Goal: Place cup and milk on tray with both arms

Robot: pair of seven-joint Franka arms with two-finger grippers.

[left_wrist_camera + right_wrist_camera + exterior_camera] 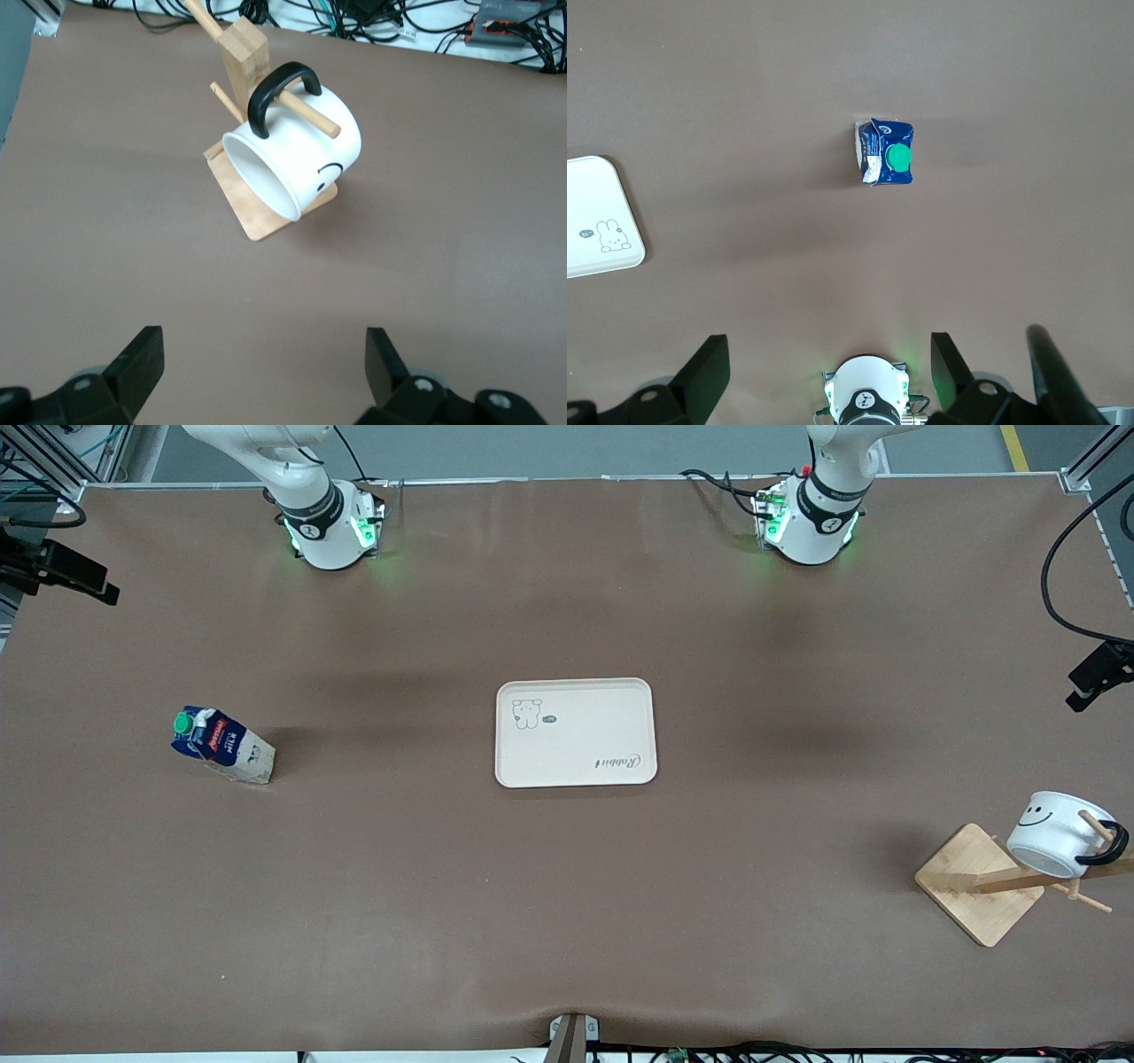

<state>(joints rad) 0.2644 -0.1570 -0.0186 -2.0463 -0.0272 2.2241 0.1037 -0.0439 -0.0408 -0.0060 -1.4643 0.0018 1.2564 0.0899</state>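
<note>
Nearest the front camera the cup (1054, 831) hangs on a wooden rack (983, 881) at the left arm's end of the desk, the milk (221, 746) stands at the right arm's end, the tray (576, 732) lies between, and the left gripper (264, 359) and right gripper (830, 359) hover with jaws wide

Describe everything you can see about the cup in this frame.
The cup is a small white mug with a black smiley face and a black loop handle. It hangs tipped on its side by that handle from a peg of the wooden rack, its open mouth angled down over the rack's base. It sits toward the left arm's end of the table, nearer the front camera than the tray. No gripper touches it.
</note>
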